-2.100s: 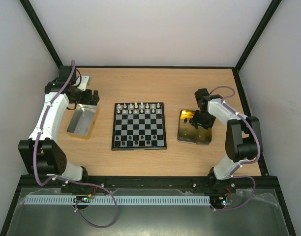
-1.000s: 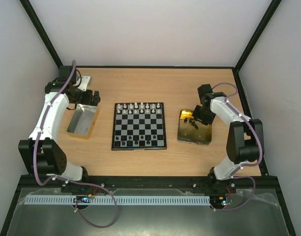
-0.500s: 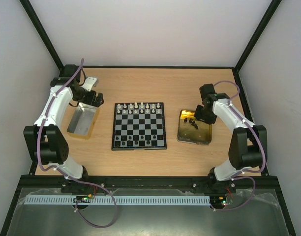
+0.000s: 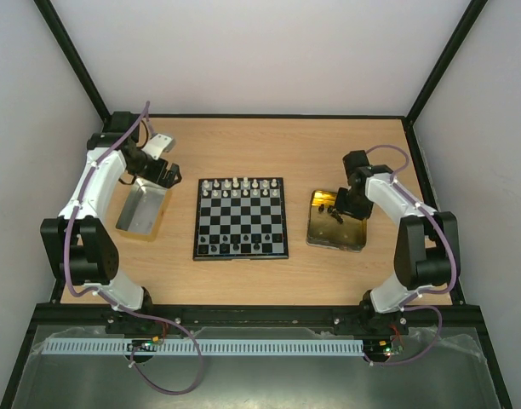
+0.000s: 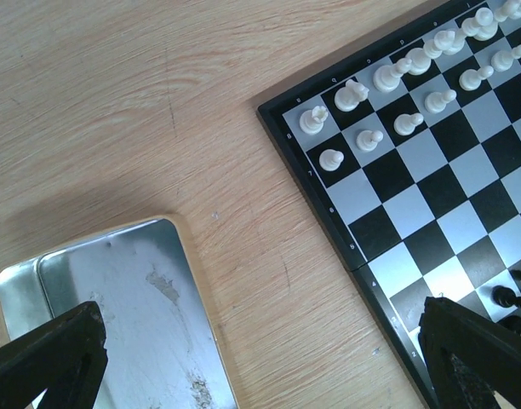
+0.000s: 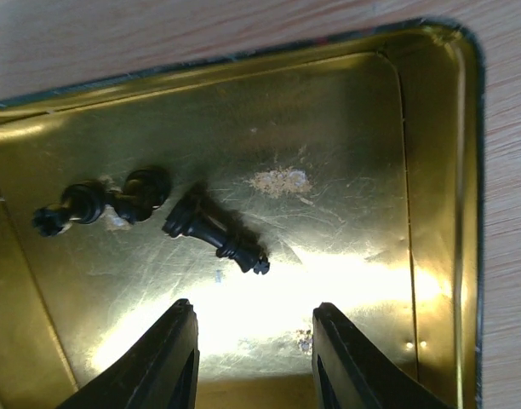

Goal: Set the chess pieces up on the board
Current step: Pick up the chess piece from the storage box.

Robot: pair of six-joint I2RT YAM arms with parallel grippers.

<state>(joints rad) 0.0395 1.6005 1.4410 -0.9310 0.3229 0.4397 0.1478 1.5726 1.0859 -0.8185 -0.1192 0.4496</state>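
Right jaws spread, empty, over the gold tray (image 6: pixel 431 170). Toppled black piece (image 6: pixel 216 232) lies just ahead of them, long axis oblique to the gap; wrist turn likely needed. Left jaws spread, empty, beside the board (image 4: pixel 241 223), well apart from that piece.

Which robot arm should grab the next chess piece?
Right. The open right gripper hangs over the gold tray, where black pieces lie. The left gripper is over the silver tray, which shows no pieces.
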